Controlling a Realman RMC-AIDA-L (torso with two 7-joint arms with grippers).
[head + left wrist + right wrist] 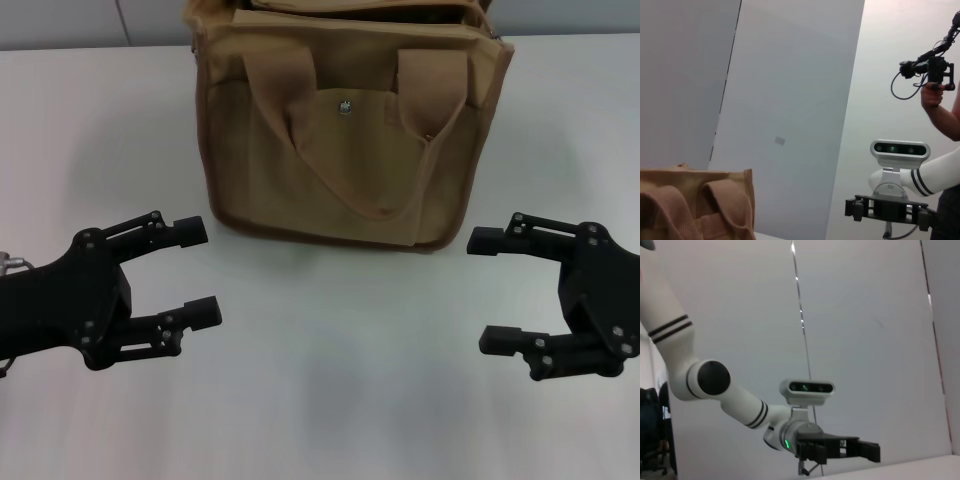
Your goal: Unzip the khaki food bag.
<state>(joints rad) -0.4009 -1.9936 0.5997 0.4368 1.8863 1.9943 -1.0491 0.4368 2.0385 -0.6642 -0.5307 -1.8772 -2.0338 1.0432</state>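
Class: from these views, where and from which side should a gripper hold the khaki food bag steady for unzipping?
Probably the khaki food bag at an upper side wall, from the side: it stands upright and boxy between the open left gripper and right gripper; its zipper isn't clearly visible.

The bag (345, 125) is a boxy tan canvas tote with darker brown edge trim, standing upright at the middle of the worktop's far edge. One loop handle droops down over the front face, where a pocket closes with a metal snap. Its top runs out of view.
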